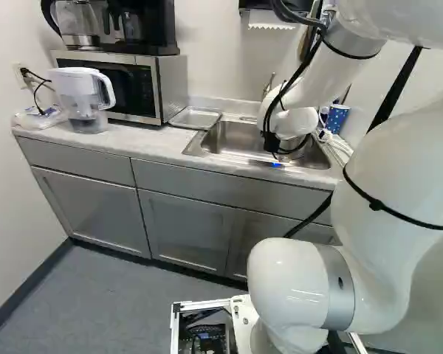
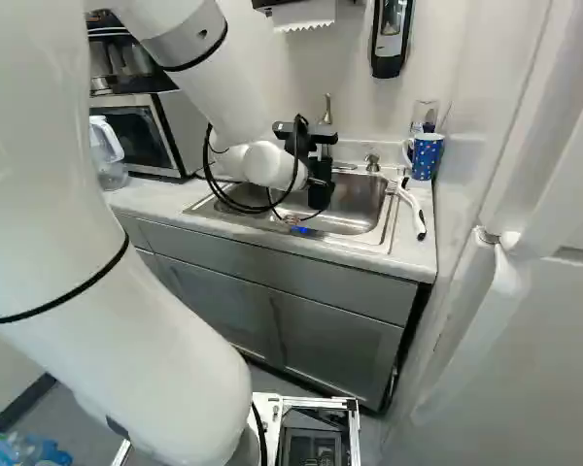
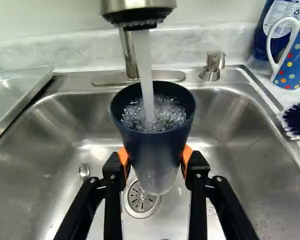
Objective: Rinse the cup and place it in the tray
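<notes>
The claw (image 3: 155, 156) has the cup (image 3: 154, 142) pinched between its two orange pads, upright and mouth up, over the sink (image 3: 62, 137) near the drain (image 3: 141, 199). Water (image 3: 146, 70) from the tap (image 3: 139, 10) runs straight into it and froths inside.

The likeliest trouble is a slip: the walls look smooth and narrow toward the base, the pads may well be wet, and the water adds weight, so the cup could slide down or swivel in the pinch. A straight lift would knock its rim on the tap, which hangs close above. If it heads for the tray (image 3: 17, 95) unemptied, it will probably slop; tipped too fast, it may splash over the sink's edge. Carried too low, its base could catch the tray's rim.

The sink is steel, set into a pale bench (image 1: 136, 137). On one side lies the tray, on the other a brush (image 3: 296, 121) and a spotted mug (image 3: 292, 55). Farther along stand a microwave (image 1: 122, 87) and a pitcher (image 1: 85, 96). Grey cupboards (image 1: 184, 228) run beneath, down to a grey floor (image 1: 96, 295).
</notes>
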Available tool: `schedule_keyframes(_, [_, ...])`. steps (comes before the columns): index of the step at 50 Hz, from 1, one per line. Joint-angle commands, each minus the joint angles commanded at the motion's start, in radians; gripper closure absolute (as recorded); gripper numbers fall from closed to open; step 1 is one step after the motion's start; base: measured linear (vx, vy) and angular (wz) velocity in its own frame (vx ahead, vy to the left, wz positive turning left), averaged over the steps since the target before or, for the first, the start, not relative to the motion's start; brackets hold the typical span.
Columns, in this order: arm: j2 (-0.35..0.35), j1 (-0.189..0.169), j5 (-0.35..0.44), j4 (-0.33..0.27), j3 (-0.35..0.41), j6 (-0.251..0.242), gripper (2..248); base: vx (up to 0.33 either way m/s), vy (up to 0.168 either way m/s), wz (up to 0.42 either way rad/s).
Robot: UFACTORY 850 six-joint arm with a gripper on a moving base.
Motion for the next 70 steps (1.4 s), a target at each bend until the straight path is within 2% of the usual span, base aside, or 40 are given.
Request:
schedule_keyframes(28, [0.006,0.013,0.0,0.0,0.006,0.0,129,0.0,0.0,0.0])
schedule_keyframes(70, [0.049,0.147,0.0,0.0,0.048,0.0,129,0.0,0.0,0.0])
